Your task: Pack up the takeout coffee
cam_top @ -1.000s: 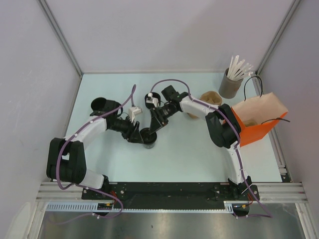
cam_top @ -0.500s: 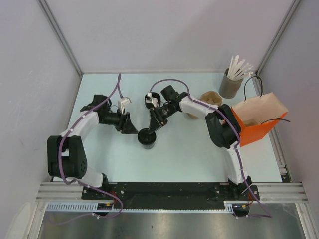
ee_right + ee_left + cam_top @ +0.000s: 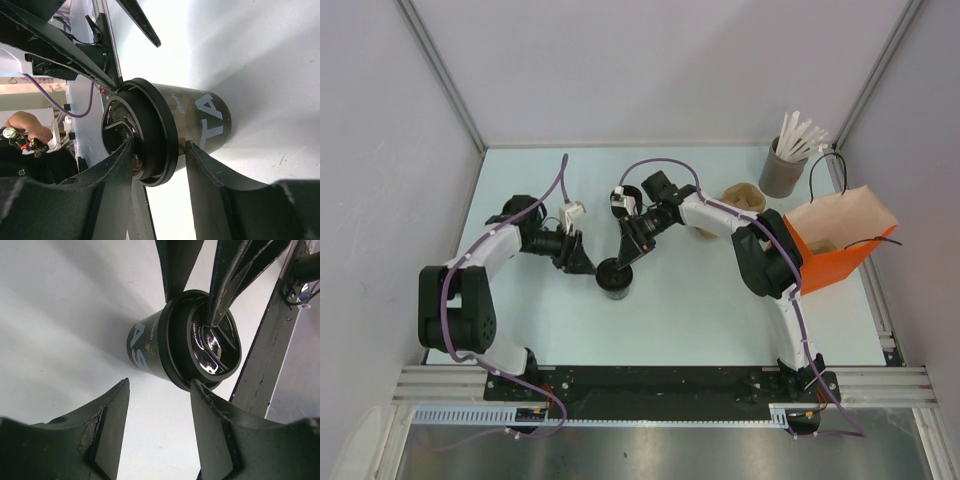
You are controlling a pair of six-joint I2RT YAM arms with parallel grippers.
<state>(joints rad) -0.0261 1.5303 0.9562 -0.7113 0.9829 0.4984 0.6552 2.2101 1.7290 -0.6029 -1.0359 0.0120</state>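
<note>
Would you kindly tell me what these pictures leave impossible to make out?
Takeout coffee lettering: both wrist views, curving out of sight.
Lid centre: left wrist view, covered by a finger of the right gripper.
Orange bag inside: top view, its own walls hide the bottom.
Lidless cup: top view, partly behind the right arm.

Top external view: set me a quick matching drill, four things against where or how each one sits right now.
Things:
1 takeout coffee
2 orange bag
3 grey tub
4 left claw

Places or states:
A open, beside the coffee
B far right corner, holding white sticks
C mid-table, lid on, right claw closed across its rim
D right edge of the table, mouth open

Pairs: 1-C, 2-D, 3-B, 4-A
</note>
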